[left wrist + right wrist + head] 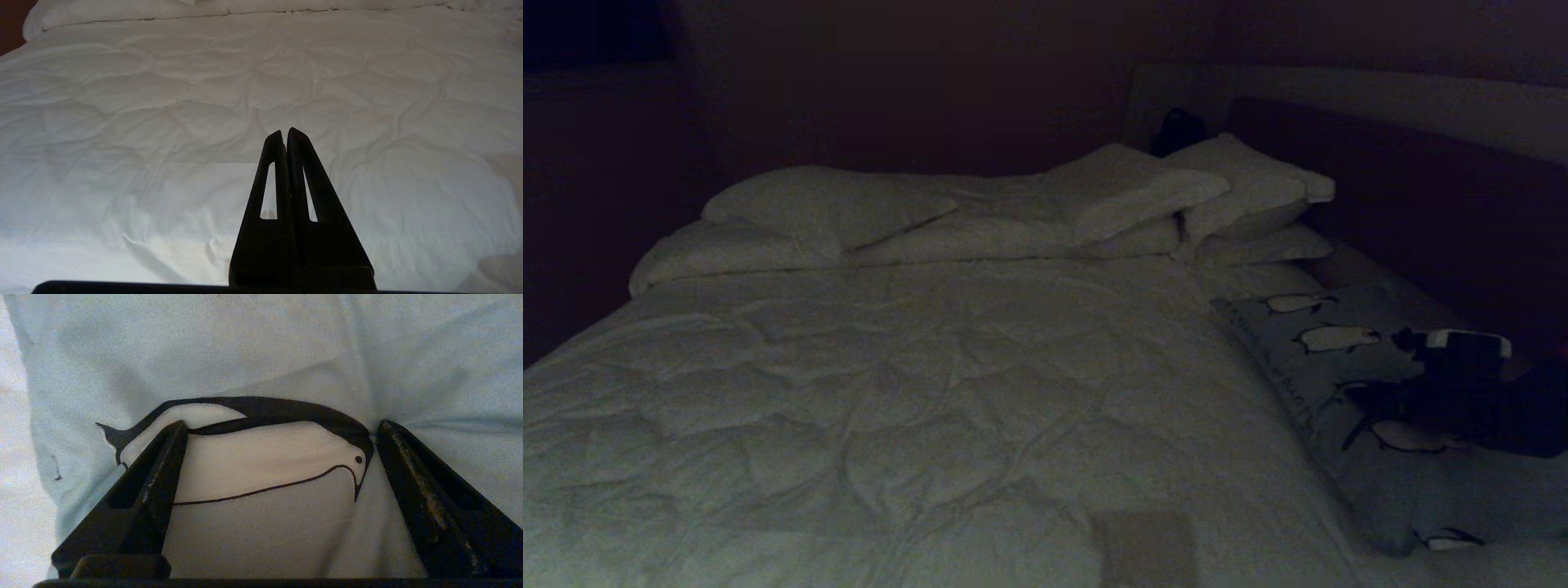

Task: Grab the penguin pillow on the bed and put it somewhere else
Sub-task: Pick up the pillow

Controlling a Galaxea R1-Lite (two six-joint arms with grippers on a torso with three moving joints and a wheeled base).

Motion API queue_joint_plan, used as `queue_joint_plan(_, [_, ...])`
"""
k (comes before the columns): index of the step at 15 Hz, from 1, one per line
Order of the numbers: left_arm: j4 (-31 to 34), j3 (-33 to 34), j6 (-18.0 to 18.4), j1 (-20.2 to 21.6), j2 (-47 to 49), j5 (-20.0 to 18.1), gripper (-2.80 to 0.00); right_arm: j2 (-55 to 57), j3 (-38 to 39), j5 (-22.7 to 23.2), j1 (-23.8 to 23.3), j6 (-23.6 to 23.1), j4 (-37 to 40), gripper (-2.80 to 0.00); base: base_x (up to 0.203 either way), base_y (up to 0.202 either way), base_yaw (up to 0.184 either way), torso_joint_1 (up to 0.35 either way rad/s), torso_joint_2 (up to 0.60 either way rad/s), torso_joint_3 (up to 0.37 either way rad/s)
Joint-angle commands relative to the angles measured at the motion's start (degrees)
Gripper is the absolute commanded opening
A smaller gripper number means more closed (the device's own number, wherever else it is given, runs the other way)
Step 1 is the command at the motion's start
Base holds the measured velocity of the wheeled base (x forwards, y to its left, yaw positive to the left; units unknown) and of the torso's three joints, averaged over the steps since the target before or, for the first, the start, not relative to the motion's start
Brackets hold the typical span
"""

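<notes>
Dimly lit, the bed (890,392) fills the room, its wrinkled white duvet (163,102) spread wide and plain white pillows (1094,204) piled at the head. Along the bed's right edge lies the penguin pillow (1339,367), flat on the duvet. Over it, the right gripper (280,430) presses down, jaws spread wide astride one printed penguin (265,465). Above bare duvet, the left gripper (286,132) hangs idle, jaws closed together.

Bed (890,367) with white duvet, white pillows (792,212), penguin pillow (1339,367)
</notes>
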Motion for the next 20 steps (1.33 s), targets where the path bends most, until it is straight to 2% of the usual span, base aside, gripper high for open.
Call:
queue_joint_plan(1, [-0.04, 0.0, -0.01, 0.01, -0.01, 0.04, -2.8, 1.86, -0.22, -0.03, 0.06, 0.03, 0.01, 0.0, 0.0, 0.0, 0.0, 0.0, 0.0, 0.0])
queue_joint_plan(20, [0.05, 0.0, -0.01, 0.01, -0.01, 0.04, -2.8, 3.21, -0.6, -0.04, -0.29, 0.03, -0.34, 0.0, 0.0, 0.0, 0.0, 0.0, 0.0, 0.0])
